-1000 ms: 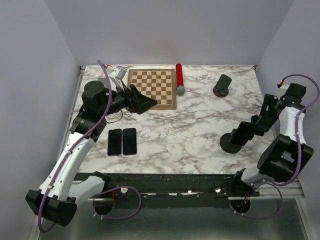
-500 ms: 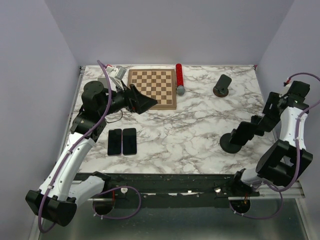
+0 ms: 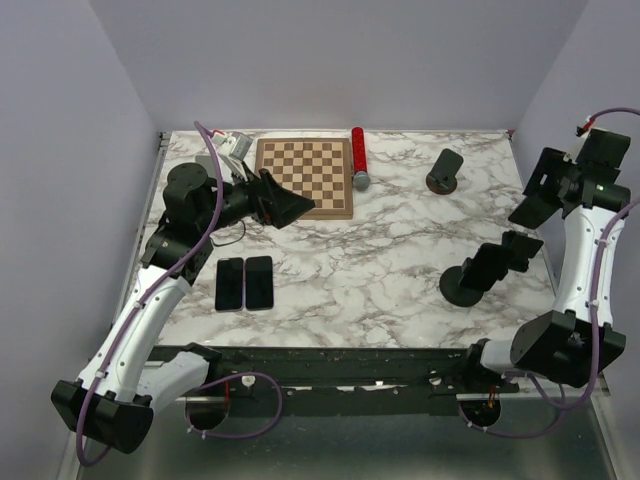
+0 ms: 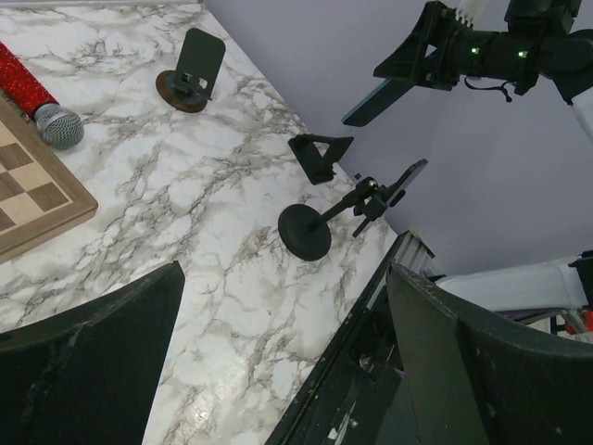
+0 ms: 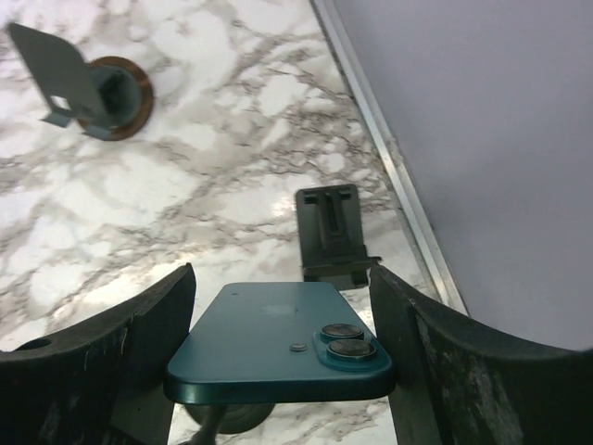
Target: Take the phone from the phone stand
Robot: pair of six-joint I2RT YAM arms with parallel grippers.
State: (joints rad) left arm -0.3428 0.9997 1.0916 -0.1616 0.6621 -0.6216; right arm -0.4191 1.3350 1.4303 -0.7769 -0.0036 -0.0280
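One teal phone (image 5: 269, 341) pinched in right end effector (image 5: 281, 311), above the phone stand (image 5: 331, 232).

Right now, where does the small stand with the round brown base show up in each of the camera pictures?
Top external: the small stand sits far right on the table, to the right of the red microphone.
Left wrist: the stand is upper left, beyond the microphone's grey head.
Right wrist: the stand is in the top left corner.
Shared landmark: the marble table under it in every view.
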